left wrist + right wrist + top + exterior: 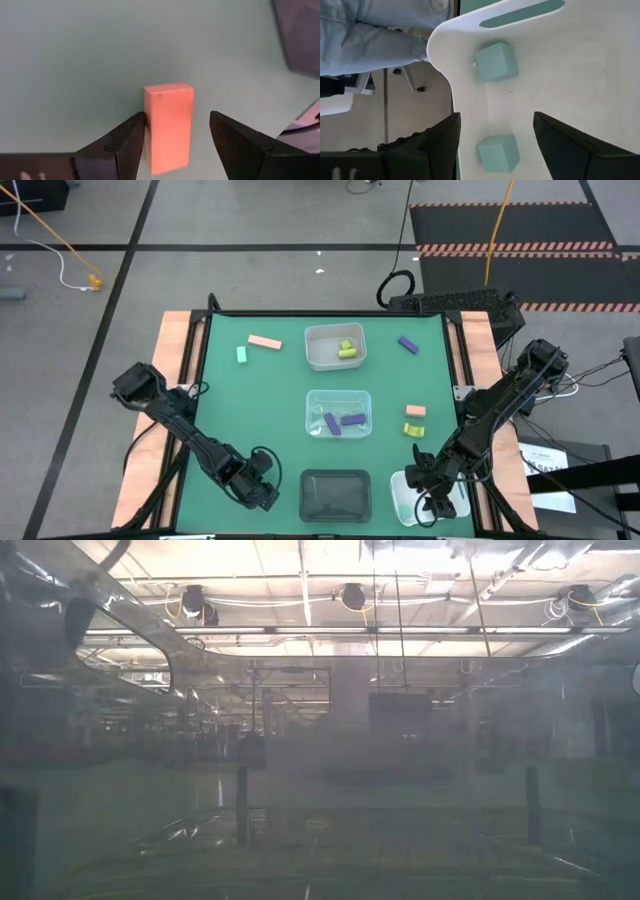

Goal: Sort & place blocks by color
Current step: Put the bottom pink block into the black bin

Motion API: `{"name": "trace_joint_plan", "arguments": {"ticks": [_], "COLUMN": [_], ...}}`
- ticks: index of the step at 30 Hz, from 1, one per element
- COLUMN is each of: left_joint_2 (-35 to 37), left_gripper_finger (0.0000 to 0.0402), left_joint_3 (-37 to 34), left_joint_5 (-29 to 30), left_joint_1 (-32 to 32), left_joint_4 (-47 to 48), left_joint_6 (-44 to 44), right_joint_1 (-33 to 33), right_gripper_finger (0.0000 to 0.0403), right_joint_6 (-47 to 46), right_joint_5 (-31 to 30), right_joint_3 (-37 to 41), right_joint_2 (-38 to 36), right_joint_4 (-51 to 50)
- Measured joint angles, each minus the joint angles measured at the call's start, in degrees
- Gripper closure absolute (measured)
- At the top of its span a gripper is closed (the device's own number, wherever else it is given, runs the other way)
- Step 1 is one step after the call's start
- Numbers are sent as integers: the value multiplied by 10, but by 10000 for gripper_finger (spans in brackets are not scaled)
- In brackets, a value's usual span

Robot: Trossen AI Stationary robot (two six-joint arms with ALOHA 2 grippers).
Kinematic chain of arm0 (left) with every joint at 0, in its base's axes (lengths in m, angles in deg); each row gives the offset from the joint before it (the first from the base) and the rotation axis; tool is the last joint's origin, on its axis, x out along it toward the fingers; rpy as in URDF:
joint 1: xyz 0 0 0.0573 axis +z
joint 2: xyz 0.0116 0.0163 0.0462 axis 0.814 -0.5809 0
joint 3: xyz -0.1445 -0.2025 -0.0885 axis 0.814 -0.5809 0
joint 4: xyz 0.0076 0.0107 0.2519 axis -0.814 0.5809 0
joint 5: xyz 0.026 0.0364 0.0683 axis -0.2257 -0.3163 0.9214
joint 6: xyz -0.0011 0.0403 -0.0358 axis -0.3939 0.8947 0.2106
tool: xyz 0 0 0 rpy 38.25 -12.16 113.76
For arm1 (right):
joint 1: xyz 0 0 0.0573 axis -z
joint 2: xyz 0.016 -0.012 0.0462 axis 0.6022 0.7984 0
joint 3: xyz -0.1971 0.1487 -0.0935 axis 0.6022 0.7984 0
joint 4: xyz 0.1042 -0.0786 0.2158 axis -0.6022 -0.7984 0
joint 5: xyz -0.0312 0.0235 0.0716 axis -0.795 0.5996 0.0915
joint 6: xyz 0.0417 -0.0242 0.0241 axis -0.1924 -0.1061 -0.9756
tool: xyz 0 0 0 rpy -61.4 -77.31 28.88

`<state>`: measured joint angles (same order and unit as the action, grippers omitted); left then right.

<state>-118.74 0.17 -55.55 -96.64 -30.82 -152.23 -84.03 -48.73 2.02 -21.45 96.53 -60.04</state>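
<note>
My left gripper [262, 490] is open near the table's front edge, left of the black tray [335, 493]. A salmon-pink block [168, 127] lies flat on the green mat between its fingers; the gripper hides this block in the high view. My right gripper [430, 502] is open over the white tray [555, 75] at the front right. Two mint cubes lie in that tray, one [498, 152] below the gap between the fingers and one [495, 61] farther on. Neither is touched. My left gripper has one finger [134, 131] right beside one long side [148, 125] of the salmon-pink block; I cannot tell whether it touches. The other finger stands clear of the opposite side. The fingers lie across the block, which rests on the mat.
Loose on the mat are a salmon block [264, 341], a mint block [241, 354], a purple block [408, 344], and a salmon [415, 410] and a yellow-green block [414, 428]. Clear trays hold yellow-green [347, 350] and purple blocks [352, 419]. A person's legs [380, 30] stand beyond the table.
</note>
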Motion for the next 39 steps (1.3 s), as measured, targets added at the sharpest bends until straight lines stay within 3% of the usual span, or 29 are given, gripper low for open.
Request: {"name": "trace_joint_plan", "arguments": {"ticks": [5,10,17,24,31,39], "left_joint_2": [-24,-33,-24,10,55,33], "left_gripper_finger": [177,186,297,394,377,313], "left_joint_3": [4,6,3,-1,-2,-1], "left_joint_5": [2,0,7,69,88,28], "left_joint_1": [0,-1,4,9,12,-5], "left_joint_4": [10,47,57,62,28,-93], "left_joint_6": [65,74,69,56,61,75], "right_joint_1": [0,0,0,0,0,0], "right_gripper_finger": [161,161,161,161,161,161], "right_joint_6": [0,-10,-11,-10,-6,-6], "right_joint_5": [-1,-2,-2,-2,-2,-2], "right_joint_3": [0,0,0,0,0,5], "right_joint_2": [0,0,0,0,0,0], "right_joint_4": [-1,0,-1,-1,-1,3]}}
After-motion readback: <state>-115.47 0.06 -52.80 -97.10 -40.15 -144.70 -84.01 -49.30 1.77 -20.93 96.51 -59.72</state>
